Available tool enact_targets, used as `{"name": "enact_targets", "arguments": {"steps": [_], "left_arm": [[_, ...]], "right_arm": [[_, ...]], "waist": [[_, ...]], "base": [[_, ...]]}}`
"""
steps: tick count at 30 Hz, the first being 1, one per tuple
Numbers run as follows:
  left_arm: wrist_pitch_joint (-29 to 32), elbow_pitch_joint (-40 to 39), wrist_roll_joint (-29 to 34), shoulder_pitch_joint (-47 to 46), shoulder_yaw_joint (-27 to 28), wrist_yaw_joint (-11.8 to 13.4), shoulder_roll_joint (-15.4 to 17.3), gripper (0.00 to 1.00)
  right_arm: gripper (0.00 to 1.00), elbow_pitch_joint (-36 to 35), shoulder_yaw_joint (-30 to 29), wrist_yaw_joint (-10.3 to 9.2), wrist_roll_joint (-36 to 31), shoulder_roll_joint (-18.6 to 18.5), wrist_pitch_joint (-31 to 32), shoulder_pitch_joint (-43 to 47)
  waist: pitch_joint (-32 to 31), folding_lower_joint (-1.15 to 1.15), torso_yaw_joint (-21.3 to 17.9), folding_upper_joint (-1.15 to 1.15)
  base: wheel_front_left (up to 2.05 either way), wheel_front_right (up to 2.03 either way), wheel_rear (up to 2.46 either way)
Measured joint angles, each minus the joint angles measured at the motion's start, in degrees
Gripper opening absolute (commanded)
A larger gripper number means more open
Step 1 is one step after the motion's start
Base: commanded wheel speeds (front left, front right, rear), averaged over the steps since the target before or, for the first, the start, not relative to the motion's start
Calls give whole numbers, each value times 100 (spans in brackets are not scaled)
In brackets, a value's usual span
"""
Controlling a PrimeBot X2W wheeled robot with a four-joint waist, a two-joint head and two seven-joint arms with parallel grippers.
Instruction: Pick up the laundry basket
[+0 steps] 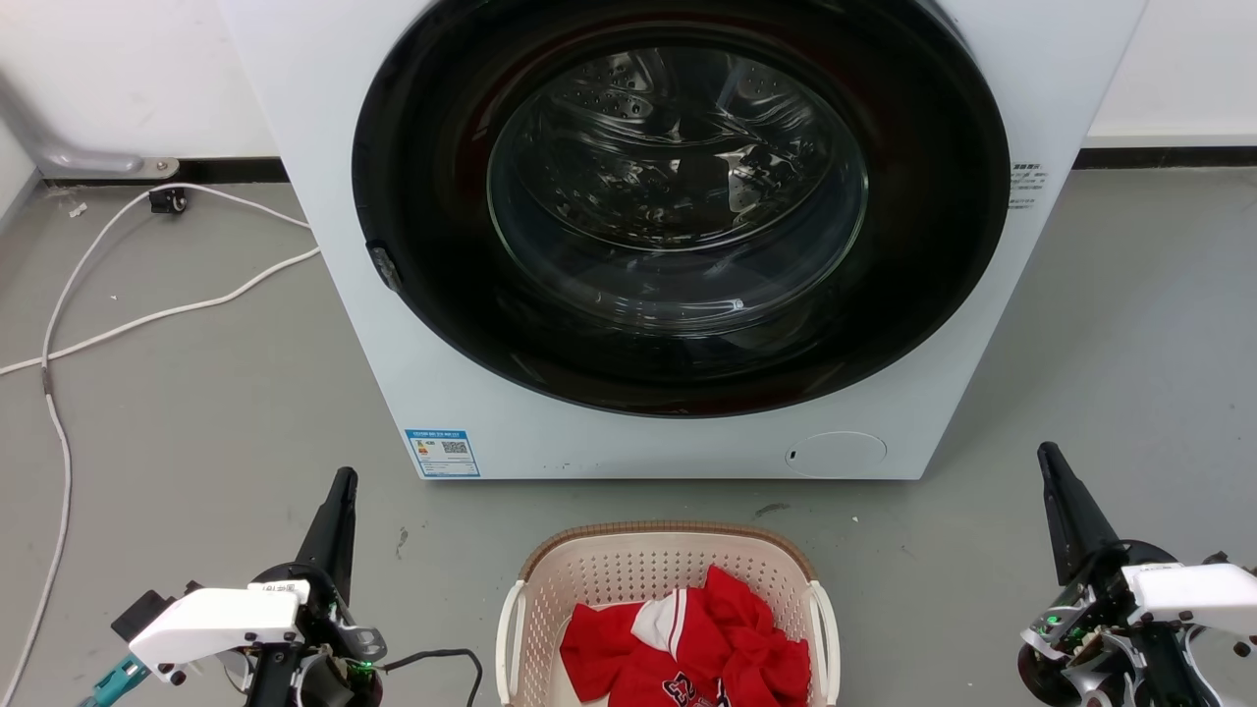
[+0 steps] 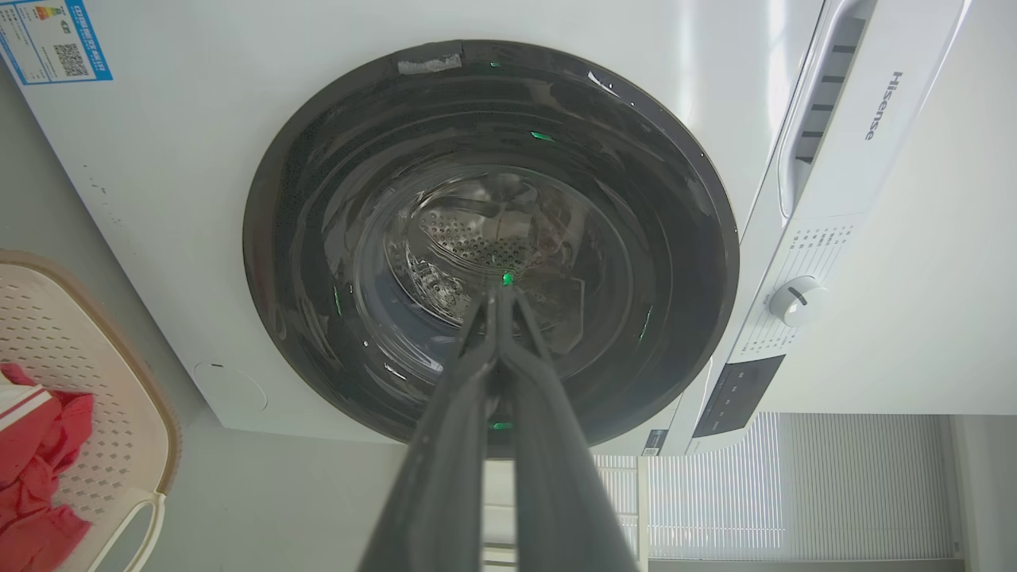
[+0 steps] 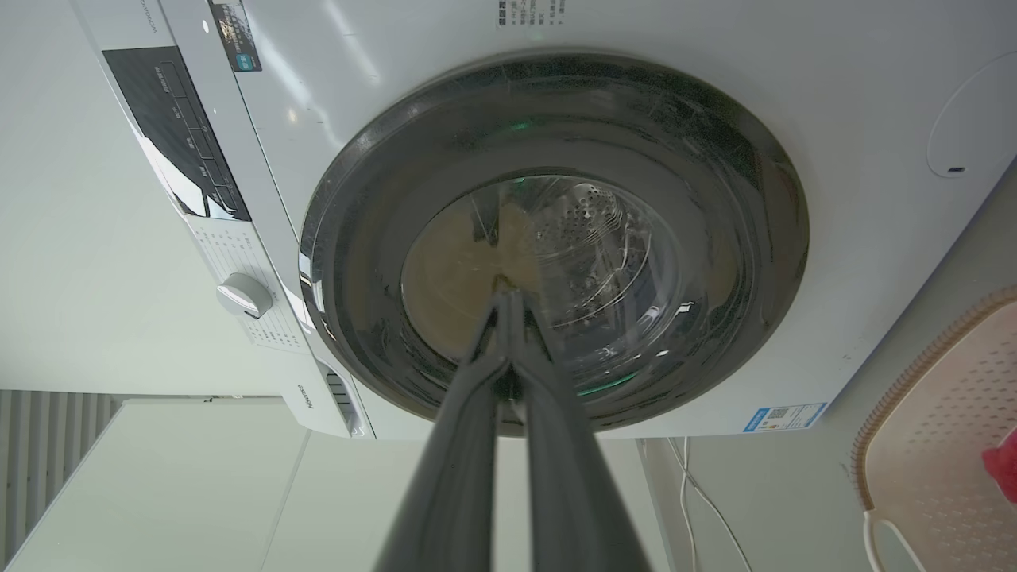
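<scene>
A: On the floor (image 1: 196, 412) ahead, what stands biggest?
B: A white washing machine (image 1: 589, 447), its round dark door (image 1: 678, 206) shut and facing the robot.
A: And the laundry basket (image 1: 628, 574)?
B: Just in front of the machine, centred between the arms, upright, mouth up. Its rounded, brown-rimmed end points at the machine, and its white handles (image 1: 509, 628) sit on its left and right sides. The near part is cut off, so I cannot tell its long axis.
A: Inside?
B: Crumpled red clothes (image 1: 687, 648).
A: The grippers?
B: The left gripper (image 1: 344, 479) and the right gripper (image 1: 1047, 452) flank the basket, clear of it. Each has its fingers pressed together, holding nothing.
</scene>
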Motion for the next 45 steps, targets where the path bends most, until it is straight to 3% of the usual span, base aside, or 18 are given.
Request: {"name": "enact_targets", "arguments": {"steps": [45], "left_arm": [[8,1,33,-2,18,0,-15,0]], "right_arm": [[0,1,-23,0,-9,16,18,-1]], "waist": [[0,0,0,0]], "base": [[0,0,0]]}}
